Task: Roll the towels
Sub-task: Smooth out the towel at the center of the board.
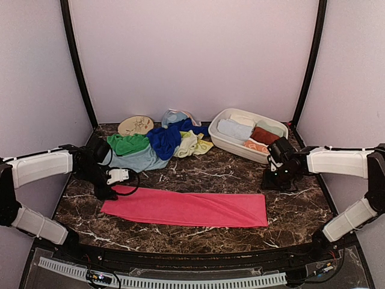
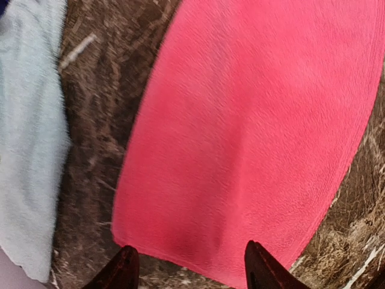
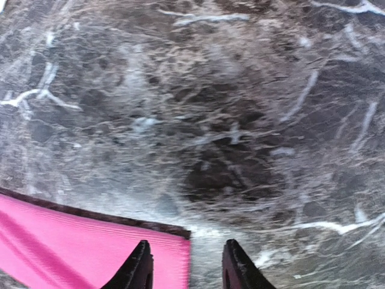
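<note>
Pink towel [image 1: 186,208], spread flat on a dark brown marble-patterned table [image 1: 240,174] veined in white; pale lilac walls [image 1: 192,54], black corner posts [image 1: 75,60].

Towel: long rectangle of fine ribbed weave, lying lengthwise near the table's front edge. Left gripper [image 2: 192,272] sits over its left end, fingers spread wide, released. Right gripper [image 3: 187,265] sits over its right corner, fingers parted, grasping nothing. Behind: a rumpled heap of cloths [image 1: 159,144] in green, blue, pale blue and yellow; a round beige disc [image 1: 136,125] beside it; a white oblong tub [image 1: 237,150] at back right holding rolled towels [image 1: 236,129].
</note>
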Motion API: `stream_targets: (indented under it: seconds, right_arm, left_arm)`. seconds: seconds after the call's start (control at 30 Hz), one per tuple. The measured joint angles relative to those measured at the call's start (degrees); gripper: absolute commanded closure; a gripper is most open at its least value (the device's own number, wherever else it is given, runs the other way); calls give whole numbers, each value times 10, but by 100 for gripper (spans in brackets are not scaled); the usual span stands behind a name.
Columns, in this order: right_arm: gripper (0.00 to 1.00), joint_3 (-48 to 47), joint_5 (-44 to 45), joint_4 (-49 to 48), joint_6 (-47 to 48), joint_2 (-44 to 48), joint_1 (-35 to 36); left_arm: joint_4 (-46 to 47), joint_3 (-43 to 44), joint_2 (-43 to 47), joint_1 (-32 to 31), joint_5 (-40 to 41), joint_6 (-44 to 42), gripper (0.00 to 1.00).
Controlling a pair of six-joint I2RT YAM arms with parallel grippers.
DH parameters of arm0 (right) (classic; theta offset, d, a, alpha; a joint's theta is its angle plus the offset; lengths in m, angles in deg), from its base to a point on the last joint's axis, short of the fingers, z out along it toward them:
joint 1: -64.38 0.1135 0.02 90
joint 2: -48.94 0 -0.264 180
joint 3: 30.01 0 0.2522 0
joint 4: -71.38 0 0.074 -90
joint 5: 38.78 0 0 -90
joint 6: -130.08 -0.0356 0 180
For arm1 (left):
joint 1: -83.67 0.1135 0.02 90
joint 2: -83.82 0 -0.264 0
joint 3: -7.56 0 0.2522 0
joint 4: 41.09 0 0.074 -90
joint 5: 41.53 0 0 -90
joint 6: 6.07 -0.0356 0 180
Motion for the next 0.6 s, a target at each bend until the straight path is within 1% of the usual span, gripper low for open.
stream_targets:
  seconds: [0.03,0.13,0.23,0.37,0.43,0.6]
  right_arm:
    - [69,-2,-13,-4,0,0,0]
    - [73,-5,-61,-21,-2,-2,1]
    - [78,-5,-115,-49,-16,-14,3]
    - [80,6,-175,-92,-34,-35,3]
    - [80,14,-189,-104,-39,-48,3]
    - [82,26,-201,-130,-48,-80,2]
  left_arm:
    - [-3,14,0,0,-3,2,41]
    - [17,43,-5,0,-3,10,50]
    - [57,56,-44,0,15,25,56]
    - [109,52,-123,1,44,43,59]
    - [128,40,-147,4,56,49,60]
    - [170,28,-150,21,73,57,61]
